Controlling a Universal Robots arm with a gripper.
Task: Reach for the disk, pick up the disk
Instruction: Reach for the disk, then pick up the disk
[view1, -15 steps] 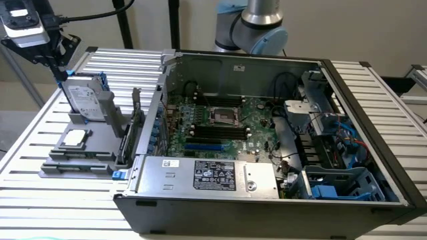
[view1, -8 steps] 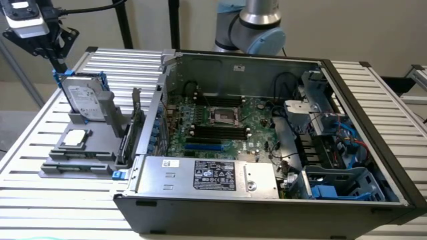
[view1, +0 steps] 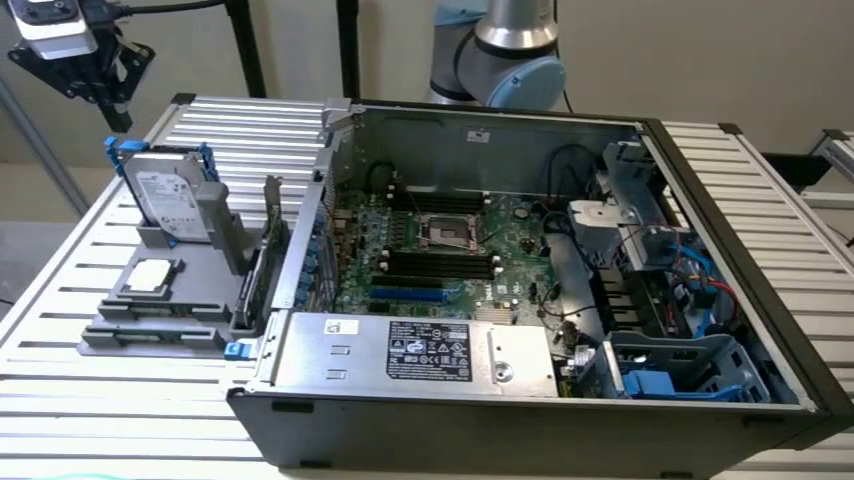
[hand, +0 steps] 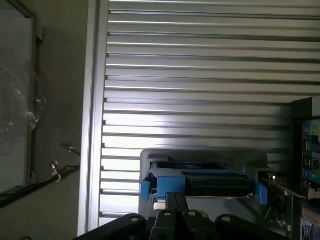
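The fingers are pressed together on nothing, and the gripper (view1: 118, 118) points straight down from the wrist, hanging in the air above and apart from the disk (view1: 174, 195). The disk stands on edge in its blue carrier bracket, slotted into a grey holder (view1: 160, 300) on the slatted table (view1: 80, 400), at the exterior view's left of the open computer case (view1: 534, 420). In the wrist view the closed fingers (hand: 174, 200) sit over the disk's top edge (hand: 200, 177). The writing on the disk's white label, and on the power supply's sticker (view1: 430, 350), is too small to read.
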